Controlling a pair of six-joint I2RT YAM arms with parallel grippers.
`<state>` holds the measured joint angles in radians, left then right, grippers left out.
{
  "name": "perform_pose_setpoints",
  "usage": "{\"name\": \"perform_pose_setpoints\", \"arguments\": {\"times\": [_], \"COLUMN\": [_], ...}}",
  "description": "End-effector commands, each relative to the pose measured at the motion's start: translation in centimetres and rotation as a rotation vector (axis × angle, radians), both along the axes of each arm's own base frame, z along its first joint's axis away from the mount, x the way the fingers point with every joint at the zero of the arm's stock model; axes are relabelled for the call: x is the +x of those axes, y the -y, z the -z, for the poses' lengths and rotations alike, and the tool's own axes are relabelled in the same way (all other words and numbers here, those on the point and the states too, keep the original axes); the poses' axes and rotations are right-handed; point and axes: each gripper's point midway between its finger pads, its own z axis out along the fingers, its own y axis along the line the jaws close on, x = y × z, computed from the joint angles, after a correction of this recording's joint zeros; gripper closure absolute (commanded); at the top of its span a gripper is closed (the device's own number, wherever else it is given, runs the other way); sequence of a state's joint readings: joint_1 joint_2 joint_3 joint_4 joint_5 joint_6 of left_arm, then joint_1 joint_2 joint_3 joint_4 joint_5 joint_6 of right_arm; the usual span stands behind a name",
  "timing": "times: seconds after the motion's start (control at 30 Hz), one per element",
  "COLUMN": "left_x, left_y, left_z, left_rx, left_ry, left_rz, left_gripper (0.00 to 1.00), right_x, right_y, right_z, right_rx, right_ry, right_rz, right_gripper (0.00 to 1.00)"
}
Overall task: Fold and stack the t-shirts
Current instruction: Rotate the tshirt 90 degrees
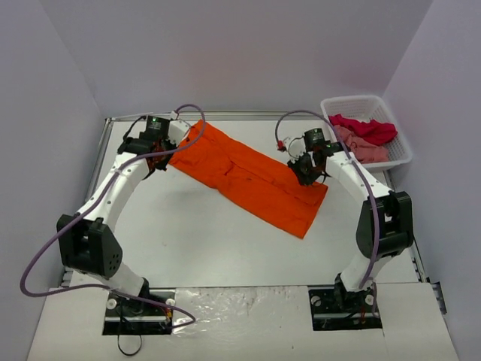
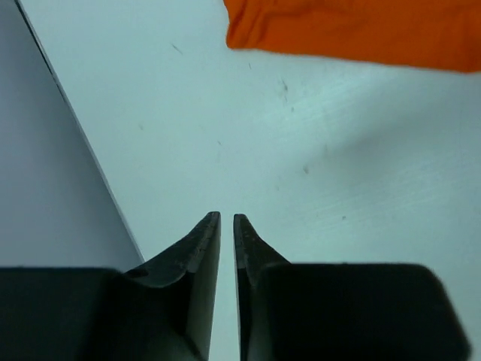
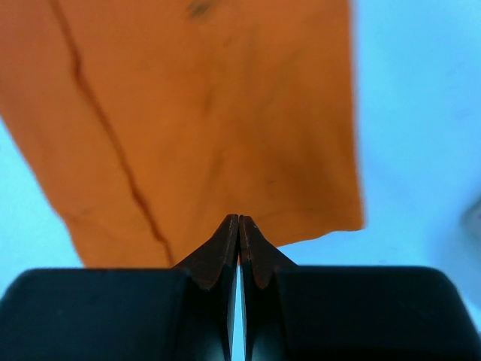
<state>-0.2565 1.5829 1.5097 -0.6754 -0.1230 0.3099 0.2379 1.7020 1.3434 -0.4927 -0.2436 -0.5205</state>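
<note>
Your left tool has its two fingers drawn almost together. Only a thin slit shows between the tips, and nothing sits in it. Bare surface lies under it. The orange t-shirt is ahead of the tips and off to their right, its nearest corner clear of the fingers. To this tool's left, the side wall rises from the edge of the surface.

Your right tool is pressed fully together, tip against tip. It hangs over the orange t-shirt, and the cloth fills the view ahead of the tips and to their left. A dark crease runs diagonally down the cloth on the left. The shirt's lower edge passes right at the tips. You cannot tell whether they touch the cloth, and none shows between them.

From overhead, the orange t-shirt lies flat as one long folded band slanting across the surface. One end is just beside your left tool and the other is under your right tool.

Beyond the right tool, on its outer side, stands the white lattice basket. The crimson red t-shirt and the dusty pink t-shirt lie bunched inside, well apart from the tool.
</note>
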Motion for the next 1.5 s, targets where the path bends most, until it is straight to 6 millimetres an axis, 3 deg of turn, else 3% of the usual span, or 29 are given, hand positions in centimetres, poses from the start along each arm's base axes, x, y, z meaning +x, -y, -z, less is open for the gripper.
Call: {"name": "perform_pose_setpoints", "arguments": {"times": [0.0, 0.07, 0.1, 0.17, 0.27, 0.57, 0.77, 1.0, 1.07, 1.23, 1.47], "left_x": [-3.0, -4.7, -5.6, -6.9, -9.0, -12.9, -14.1, -14.8, -15.0, -15.0, -14.6], "left_y": [-1.7, -3.1, -3.4, -4.6, -5.8, -7.3, -8.0, -7.5, -8.3, -8.4, -8.6], "left_z": [-2.0, -1.0, -1.9, -1.3, -1.5, -0.2, 0.1, 0.4, 0.4, 0.4, 0.0], "left_rx": [-0.049, -0.052, -0.062, -0.059, -0.081, -0.128, -0.127, -0.152, -0.151, -0.154, -0.156], "left_ry": [0.048, 0.025, 0.051, 0.034, 0.037, 0.026, 0.018, 0.015, 0.017, 0.017, 0.028], "left_rz": [-0.019, -0.049, -0.054, -0.081, -0.121, -0.175, -0.200, -0.183, -0.214, -0.220, -0.224], "left_gripper": [0.86, 0.66, 0.61, 0.49, 0.43, 0.40, 0.39, 0.38, 0.37, 0.37, 0.37], "right_x": [-5.6, -6.5, -7.1, -7.5, -8.1, -10.1, -10.6, -13.1, -14.0, -15.6, -15.9], "right_y": [-0.2, -0.3, -0.2, -0.2, -0.2, -1.3, -1.2, -1.1, -0.9, -1.5, -3.7], "right_z": [2.8, 3.2, 3.8, 4.0, 5.0, 7.6, 10.2, 13.2, 13.9, 14.5, 13.7], "right_rx": [-0.026, -0.022, -0.027, -0.024, -0.028, -0.037, -0.057, -0.098, -0.112, -0.143, -0.160], "right_ry": [-0.161, -0.177, -0.189, -0.193, -0.213, -0.285, -0.340, -0.418, -0.443, -0.469, -0.439], "right_rz": [-0.086, -0.101, -0.104, -0.108, -0.120, -0.178, -0.182, -0.221, -0.235, -0.286, -0.343], "right_gripper": [1.00, 1.00, 1.00, 1.00, 1.00, 1.00, 1.00, 1.00, 1.00, 1.00, 1.00]}}
